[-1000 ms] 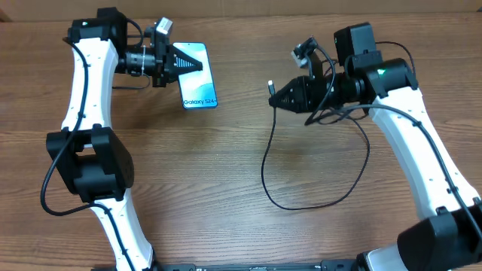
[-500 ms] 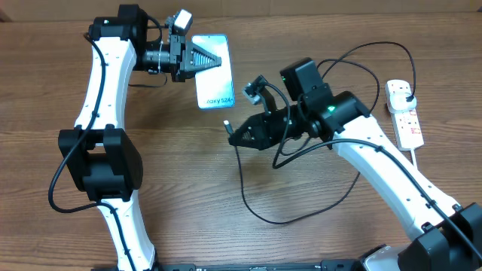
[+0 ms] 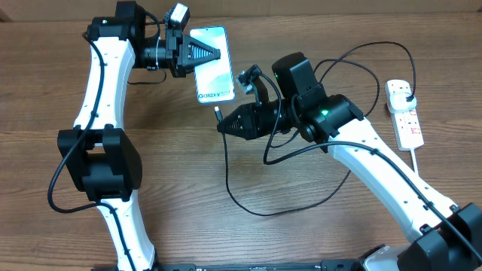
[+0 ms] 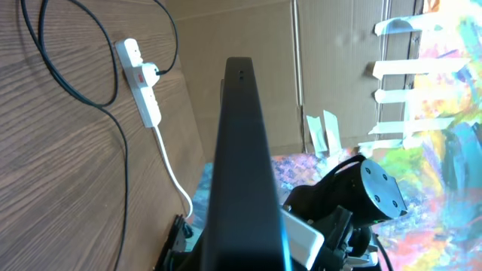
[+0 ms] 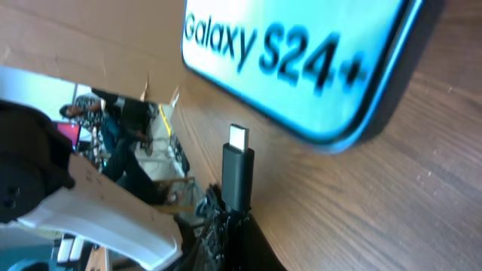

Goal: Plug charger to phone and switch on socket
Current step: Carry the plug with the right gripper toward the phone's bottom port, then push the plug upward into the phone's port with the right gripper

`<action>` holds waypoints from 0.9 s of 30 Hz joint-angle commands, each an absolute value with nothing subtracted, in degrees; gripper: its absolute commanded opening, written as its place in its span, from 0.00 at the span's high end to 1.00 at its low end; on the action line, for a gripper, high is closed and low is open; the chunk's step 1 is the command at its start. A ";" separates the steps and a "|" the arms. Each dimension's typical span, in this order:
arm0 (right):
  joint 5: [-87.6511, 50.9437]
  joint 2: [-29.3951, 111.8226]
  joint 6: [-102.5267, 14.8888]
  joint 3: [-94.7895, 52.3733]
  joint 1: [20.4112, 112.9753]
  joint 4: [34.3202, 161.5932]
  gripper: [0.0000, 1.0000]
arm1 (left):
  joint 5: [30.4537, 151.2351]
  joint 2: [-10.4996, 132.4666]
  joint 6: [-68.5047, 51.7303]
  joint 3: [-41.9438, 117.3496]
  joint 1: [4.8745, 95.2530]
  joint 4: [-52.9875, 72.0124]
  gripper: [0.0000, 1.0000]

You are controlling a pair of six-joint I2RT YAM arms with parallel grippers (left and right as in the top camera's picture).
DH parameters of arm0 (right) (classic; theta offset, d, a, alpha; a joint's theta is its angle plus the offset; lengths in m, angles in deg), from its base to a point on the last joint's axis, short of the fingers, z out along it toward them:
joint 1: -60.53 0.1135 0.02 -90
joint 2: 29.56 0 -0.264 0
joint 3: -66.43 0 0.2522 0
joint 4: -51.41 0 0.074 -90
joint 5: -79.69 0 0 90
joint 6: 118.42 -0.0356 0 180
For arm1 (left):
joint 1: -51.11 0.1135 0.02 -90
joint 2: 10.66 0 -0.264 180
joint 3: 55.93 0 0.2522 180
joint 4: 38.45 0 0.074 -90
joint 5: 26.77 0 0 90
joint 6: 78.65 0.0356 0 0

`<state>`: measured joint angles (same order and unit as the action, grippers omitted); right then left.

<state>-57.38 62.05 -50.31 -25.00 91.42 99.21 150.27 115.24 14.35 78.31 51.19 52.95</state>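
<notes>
Bench (image 3: 181, 196) open at 7 to 8 o'clock of phone (image 3: 215, 79). Charger (image 5: 237, 177) cable loop sprawls at 5 o'clock, across low path. Right end effector (image 3: 221, 124) crowds phone's 6 o'clock edge. Left end effector (image 3: 220, 54) closes off 10 o'clock. Socket (image 3: 403, 113) well apart at 3 o'clock.

Brown wooden table (image 3: 188, 196), white socket (image 3: 404, 113) at right, charger (image 3: 256, 214) cable looped mid-table
</notes>
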 commanded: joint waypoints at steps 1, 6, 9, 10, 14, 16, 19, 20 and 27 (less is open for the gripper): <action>-55.04 60.98 -54.00 -24.96 91.75 97.42 0.96 | 153.77 114.48 11.97 79.60 51.41 52.80 0.96; -54.38 60.98 -54.18 -24.96 91.75 96.87 0.96 | 153.77 114.48 8.61 79.60 51.45 52.04 0.96; -53.86 60.98 -54.42 -24.96 91.75 96.68 0.96 | 153.77 114.48 7.01 79.60 51.47 50.57 0.96; -53.86 60.98 -54.40 -24.96 91.75 96.48 0.96 | 153.77 114.48 6.42 79.60 51.47 49.92 0.96; -53.86 60.98 -54.38 -24.96 91.64 96.46 0.96 | 153.73 114.48 2.86 79.60 51.47 46.46 0.96; -53.88 60.98 -54.35 -24.96 91.64 96.31 0.96 | 153.70 114.48 0.52 79.60 51.52 44.08 0.96; -53.84 60.98 -54.24 -24.96 91.64 95.72 0.96 | 153.64 114.48 -3.55 79.60 51.52 40.45 0.96; -53.82 60.98 -54.11 -24.96 91.64 95.43 0.96 | 153.40 114.48 -4.94 79.60 51.52 39.34 0.96; -53.40 60.98 -54.14 -24.96 91.62 93.20 0.96 | 152.66 114.48 -8.22 79.60 51.52 36.56 0.96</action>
